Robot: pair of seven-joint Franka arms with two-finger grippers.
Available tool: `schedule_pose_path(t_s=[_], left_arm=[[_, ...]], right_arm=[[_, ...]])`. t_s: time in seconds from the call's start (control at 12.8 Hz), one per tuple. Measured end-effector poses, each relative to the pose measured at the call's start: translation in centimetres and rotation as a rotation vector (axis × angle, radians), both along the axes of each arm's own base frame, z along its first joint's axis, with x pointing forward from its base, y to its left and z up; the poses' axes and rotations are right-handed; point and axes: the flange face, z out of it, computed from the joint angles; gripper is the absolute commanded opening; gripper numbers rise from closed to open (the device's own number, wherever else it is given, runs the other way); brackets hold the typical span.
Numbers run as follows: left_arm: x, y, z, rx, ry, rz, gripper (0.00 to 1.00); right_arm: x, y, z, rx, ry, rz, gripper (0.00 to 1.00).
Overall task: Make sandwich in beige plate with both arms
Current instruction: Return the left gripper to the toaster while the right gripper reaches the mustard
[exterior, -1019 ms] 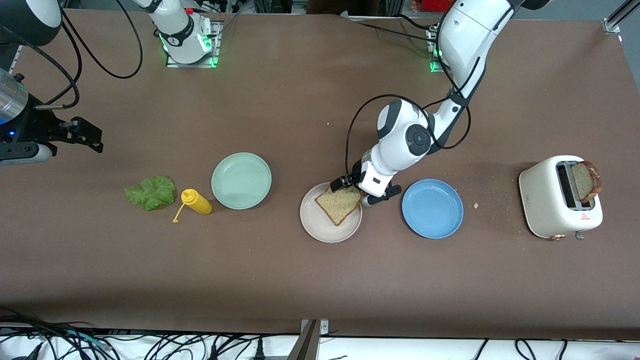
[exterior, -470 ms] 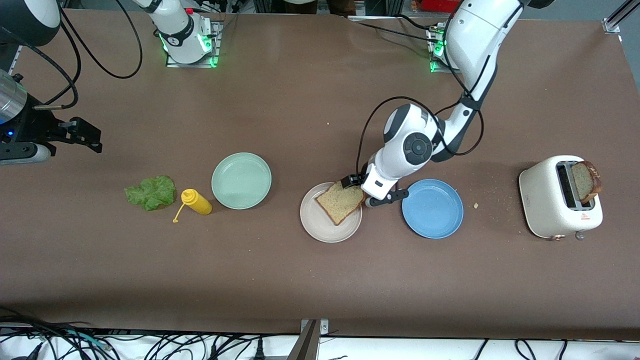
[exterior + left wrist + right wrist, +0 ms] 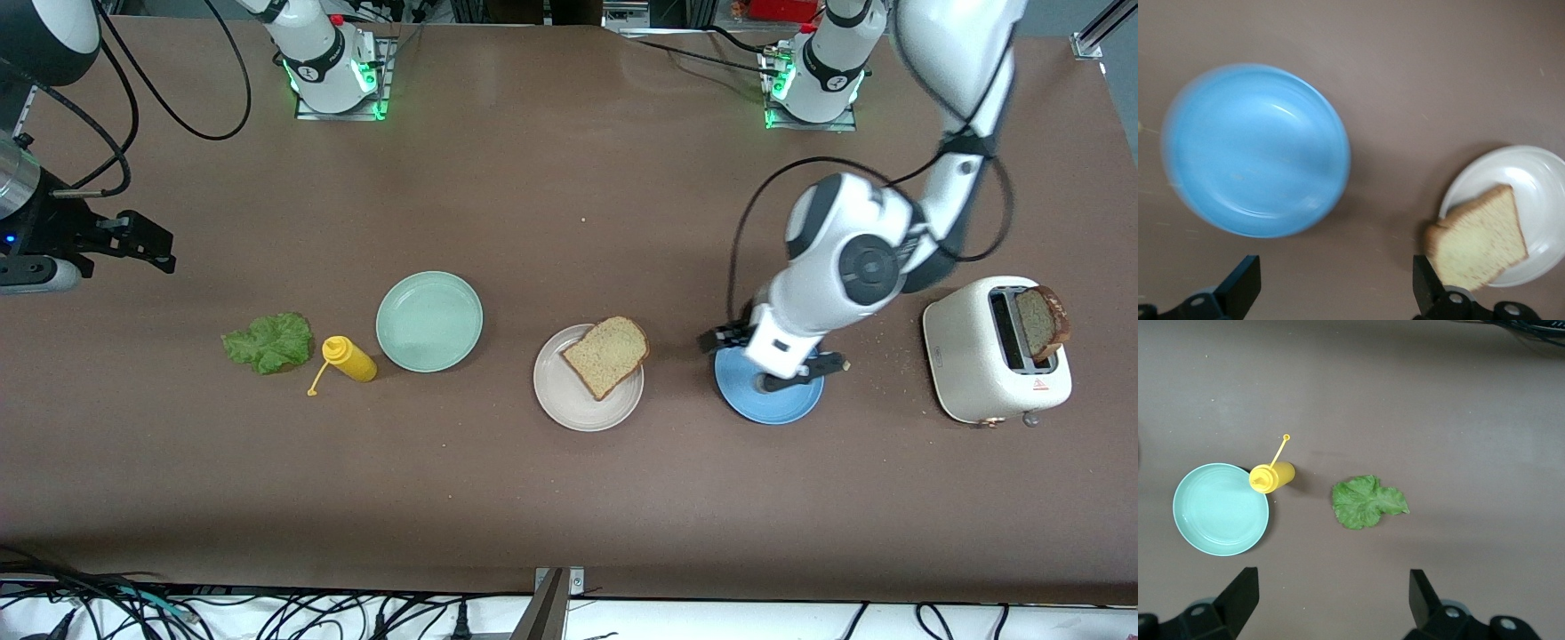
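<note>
A wide brown surface (image 3: 569,498) fills the front view, with two white robot arms based along its upper edge. The left arm reaches down in the right part of the frame, and its claw (image 3: 772,360) hangs over the blue plate (image 3: 756,404), fingers spread wide and holding nothing. Judging from the layout, it is on its way to the second slice of bread (image 3: 1040,322), which stands up out of the slot of the cream toaster (image 3: 978,351) at the right of the frame. The right arm waits at the upper left edge of the frame, its claw (image 3: 147,244) open and empty, up above the bare surface. Its wrist view looks straight down on the lettuce leaf (image 3: 1368,501), probably the next filling.

Just below the middle of the frame sits the beige plate (image 3: 569,404). One slice of bread (image 3: 606,354) lies on it as the base of the sandwich, one corner hanging over the rim on the side toward the blue plate. The mint-green plate (image 3: 429,321) sits to the left of centre, empty. Beside it lies a yellow squeeze bottle (image 3: 349,358) on its side, and beside that the lettuce leaf (image 3: 268,341), flat on the surface. Small crumbs (image 3: 876,342) dot the surface between the blue plate and the toaster.
</note>
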Motion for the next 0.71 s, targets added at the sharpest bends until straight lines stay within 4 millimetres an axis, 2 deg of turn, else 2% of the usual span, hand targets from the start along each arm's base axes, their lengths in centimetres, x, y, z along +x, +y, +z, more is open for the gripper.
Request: schedule_pose_path(t_s=[0.16,0.39,0.55,0.71], left_arm=[[0.8,4.9,3.1,0.072,-0.026,0.023,0.99],[1.2,13.6,5.0,0.116,-0.004,-0.037,0.99],[1.1,21.3,5.9,0.109,0.008,-0.098,0.98],[0.1,29.3,6.3,0.098,0.029,-0.164,0.99]], right_arm=[[0.2,-0.8,-0.5,0.000,0.009,-0.014,1.00],[0.5,-0.9,-1.6,-0.001,0.035,-0.015,1.00],[0.5,-0.9,-1.8,-0.001,0.044,-0.015,1.00],[0.9,-0.8,-3.4,-0.003,0.074,-0.013,1.00]])
